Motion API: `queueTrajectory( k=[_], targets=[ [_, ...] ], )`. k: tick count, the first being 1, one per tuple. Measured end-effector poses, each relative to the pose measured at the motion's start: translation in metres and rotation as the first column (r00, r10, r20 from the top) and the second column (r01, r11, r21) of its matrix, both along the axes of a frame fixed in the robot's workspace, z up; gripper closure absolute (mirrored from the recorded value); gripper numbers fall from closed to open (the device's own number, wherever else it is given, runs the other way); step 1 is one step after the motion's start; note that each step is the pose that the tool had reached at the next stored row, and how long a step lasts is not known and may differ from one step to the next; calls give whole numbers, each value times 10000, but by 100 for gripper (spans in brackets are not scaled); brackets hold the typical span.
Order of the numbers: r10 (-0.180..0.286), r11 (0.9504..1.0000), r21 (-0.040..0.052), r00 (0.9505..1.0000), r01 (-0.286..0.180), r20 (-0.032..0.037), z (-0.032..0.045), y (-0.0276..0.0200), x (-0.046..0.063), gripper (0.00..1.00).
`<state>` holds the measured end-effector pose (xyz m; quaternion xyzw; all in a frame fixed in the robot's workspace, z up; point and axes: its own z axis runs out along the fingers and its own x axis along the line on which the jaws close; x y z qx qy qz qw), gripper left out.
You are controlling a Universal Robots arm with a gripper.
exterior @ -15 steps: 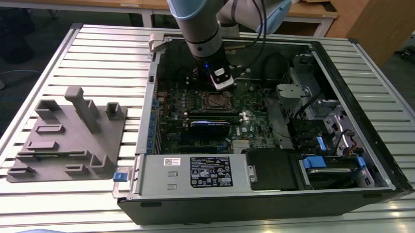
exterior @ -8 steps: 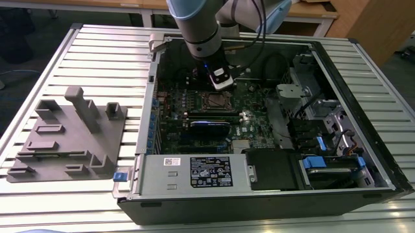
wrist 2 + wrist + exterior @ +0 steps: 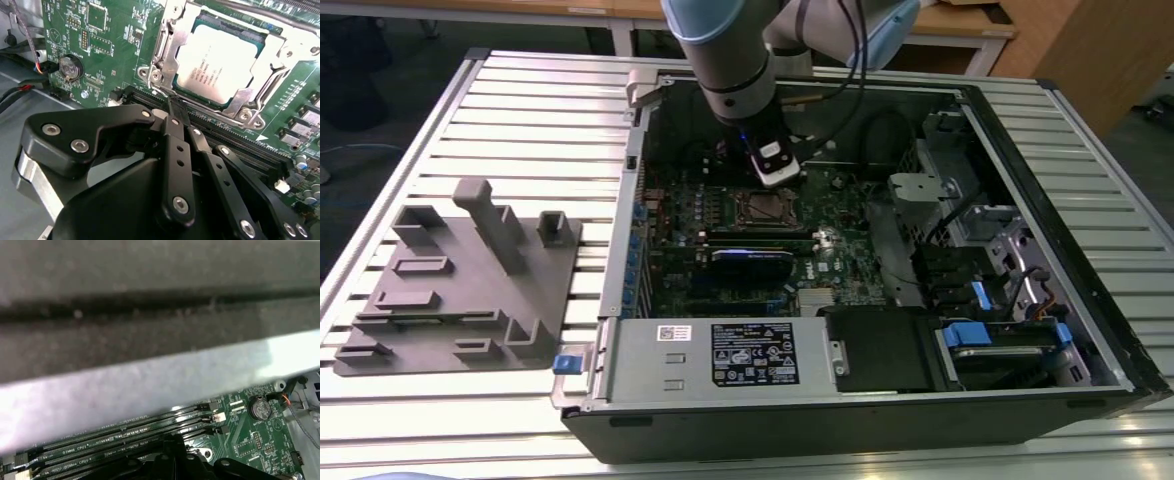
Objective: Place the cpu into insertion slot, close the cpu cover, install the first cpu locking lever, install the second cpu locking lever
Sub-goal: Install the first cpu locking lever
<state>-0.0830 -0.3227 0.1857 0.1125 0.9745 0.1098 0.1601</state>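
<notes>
— Where do we find the cpu (image 3: pixel 220 62)?

— We see it seated flat in the slot (image 3: pixel 200 20) in the second wrist view, its silver-grey top facing up. The cover (image 3: pixel 167 45) lies down around it, its metal frame bordering the chip on the sides we can see.

— And the claw (image 3: pixel 172 102)?

— We see it just beside the socket's near corner. Its black fingers (image 3: pixel 175 130) are drawn together to a narrow tip, right at a thin wire lever (image 3: pixel 167 94) by the edge of the cover. We think the tip touches or pinches that lever, but the fingers hide the contact, so we cannot say it grips it.

— What do we make out from the exterior view?

— The arm (image 3: pixel 727 60) reaches down into the open computer case (image 3: pixel 1014 290), which lies on its side on the slatted tabletop (image 3: pixel 520 110). The claw (image 3: pixel 774 178) hangs over the green board (image 3: pixel 841 250), right above the socket (image 3: pixel 765 207). A grey fixture tray (image 3: pixel 454 290) sits on the tabletop, well apart at the exterior view's left.

— Anything else near the claw?

— Long black memory slots (image 3: pixel 125 435) run beside it in both wrist views, and a round coin battery (image 3: pixel 70 67) sits on the board further off.
</notes>
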Motion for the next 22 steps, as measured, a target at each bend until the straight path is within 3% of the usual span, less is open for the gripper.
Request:
queueTrajectory(
  k=[2,5,13,22],
  targets=[
    [0,9999,146,10000,0,0,0,0,0,89],
    [-1,9997,258,10000,1,0,0,0,0,89],
    [0,9996,274,10000,0,0,31,0,0,89],
    [0,9996,273,10000,1,-4,236,0,0,89]
  ],
)
